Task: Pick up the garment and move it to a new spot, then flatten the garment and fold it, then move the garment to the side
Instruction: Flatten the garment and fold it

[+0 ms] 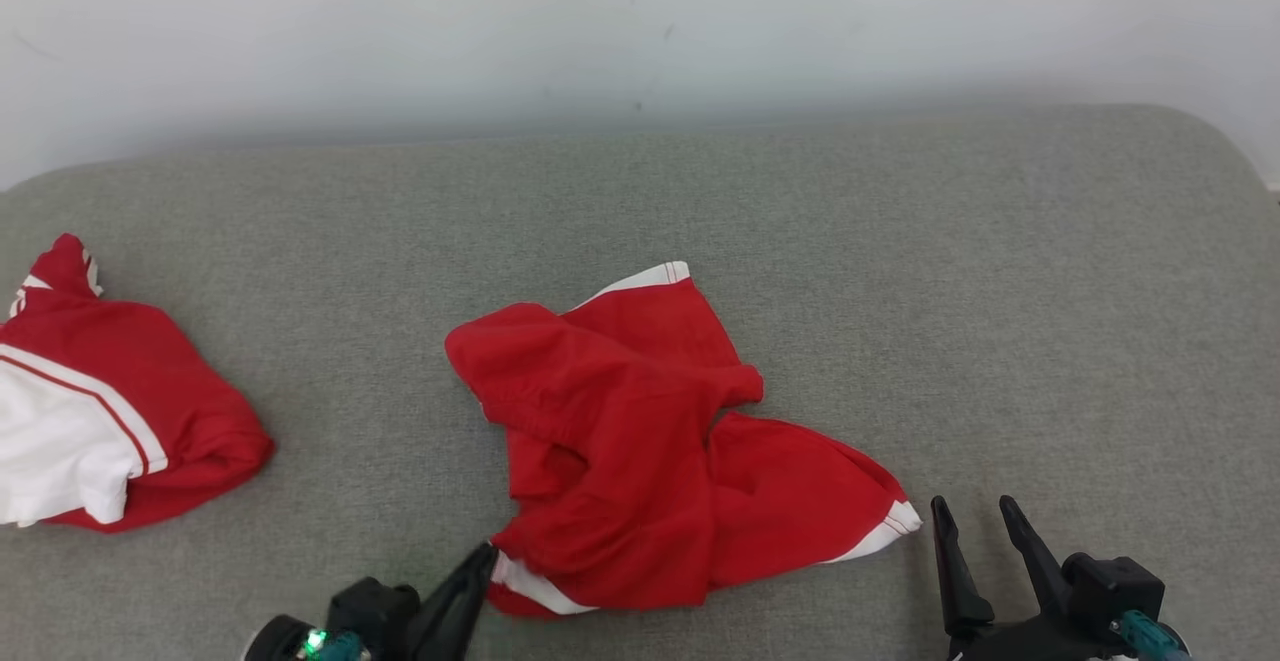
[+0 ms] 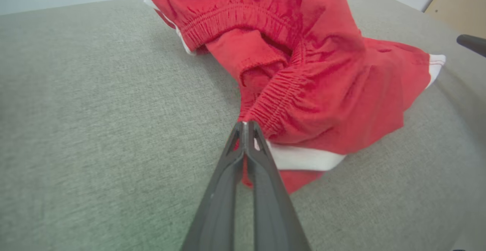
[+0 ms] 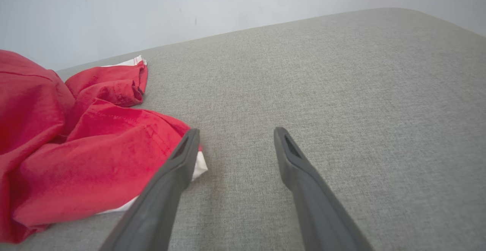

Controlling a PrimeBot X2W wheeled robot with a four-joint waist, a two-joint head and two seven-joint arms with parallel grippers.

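At the middle of the grey woven tabletop (image 1: 900, 241) lies the garment (image 1: 620, 441) — crumpled red shorts of soft cloth, with white hems and a gathered elastic waistband. The left gripper (image 2: 245, 123) is pinched tight on its near edge. The right gripper (image 1: 971, 503) stands wide and empty — just beside a white-hemmed corner.

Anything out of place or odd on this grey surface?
Nothing damaged. The red shorts lie crumpled and twisted mid-surface, not yet flat. A second red-and-white garment sits bunched to the robot's left. The left gripper is shut at the shorts' near edge; the right gripper stands open beside them.
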